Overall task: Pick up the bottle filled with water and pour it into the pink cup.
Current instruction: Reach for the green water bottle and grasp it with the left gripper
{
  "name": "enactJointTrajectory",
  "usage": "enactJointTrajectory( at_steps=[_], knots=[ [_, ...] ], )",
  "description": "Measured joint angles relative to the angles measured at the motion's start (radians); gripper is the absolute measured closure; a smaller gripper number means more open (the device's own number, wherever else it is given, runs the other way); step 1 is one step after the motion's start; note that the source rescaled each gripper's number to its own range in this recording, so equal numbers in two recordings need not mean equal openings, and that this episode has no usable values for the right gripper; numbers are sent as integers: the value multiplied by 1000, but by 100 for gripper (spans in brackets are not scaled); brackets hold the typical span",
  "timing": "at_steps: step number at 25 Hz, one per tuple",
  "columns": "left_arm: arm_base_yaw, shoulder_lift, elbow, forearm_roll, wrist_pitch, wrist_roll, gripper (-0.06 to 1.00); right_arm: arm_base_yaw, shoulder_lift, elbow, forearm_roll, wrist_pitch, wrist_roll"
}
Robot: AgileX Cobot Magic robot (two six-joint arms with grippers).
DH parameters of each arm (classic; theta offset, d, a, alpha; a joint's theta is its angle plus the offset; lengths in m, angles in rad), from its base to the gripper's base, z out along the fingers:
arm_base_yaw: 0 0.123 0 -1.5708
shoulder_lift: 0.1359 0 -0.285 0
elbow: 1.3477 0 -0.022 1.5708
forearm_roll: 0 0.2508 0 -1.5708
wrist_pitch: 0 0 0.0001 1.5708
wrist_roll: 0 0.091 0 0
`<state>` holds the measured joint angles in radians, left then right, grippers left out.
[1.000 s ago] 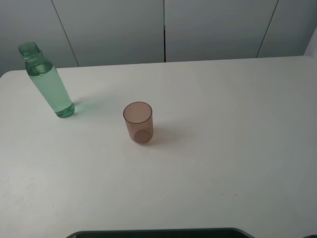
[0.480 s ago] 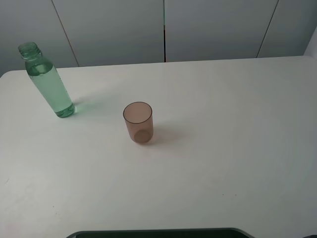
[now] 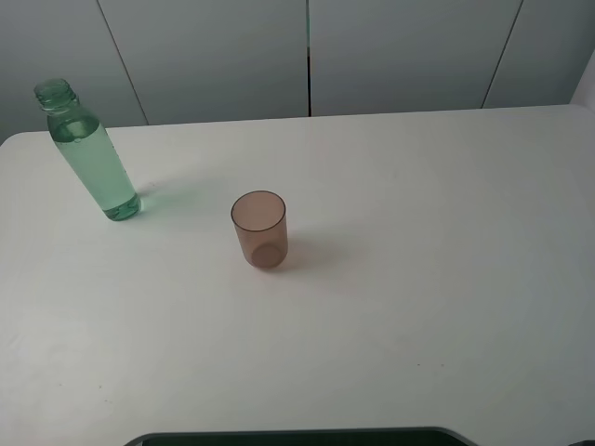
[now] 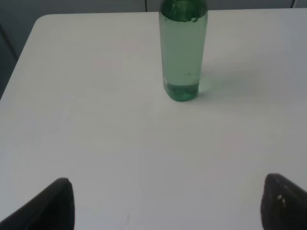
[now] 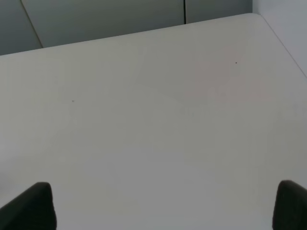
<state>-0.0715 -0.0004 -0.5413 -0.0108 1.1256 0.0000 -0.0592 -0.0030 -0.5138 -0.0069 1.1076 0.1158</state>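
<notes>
Nothing had shifted over the last second. The bottle (image 3: 93,158) stood upright near the far left corner of the bench (image 3: 418,279), well apart from the cup (image 3: 258,229). The left gripper (image 4: 170,203) and right gripper (image 5: 165,206) gaped wide, holding nothing. I judged the pick-up not yet begun.

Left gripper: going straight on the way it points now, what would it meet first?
Probably the bottle, upright on the table ahead of the open left gripper, nothing between them; depth is hard to judge.
</notes>
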Motion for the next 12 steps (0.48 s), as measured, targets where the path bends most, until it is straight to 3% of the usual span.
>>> enactJointTrajectory(
  at_steps=[8, 12],
  knots=[
    [0, 27, -89, 24, -8, -31, -4, 0, 0, 0, 0, 0, 0],
    [-7, 116, -181, 98, -63, -35, -4, 0, 0, 0, 0, 0, 0]
  ],
)
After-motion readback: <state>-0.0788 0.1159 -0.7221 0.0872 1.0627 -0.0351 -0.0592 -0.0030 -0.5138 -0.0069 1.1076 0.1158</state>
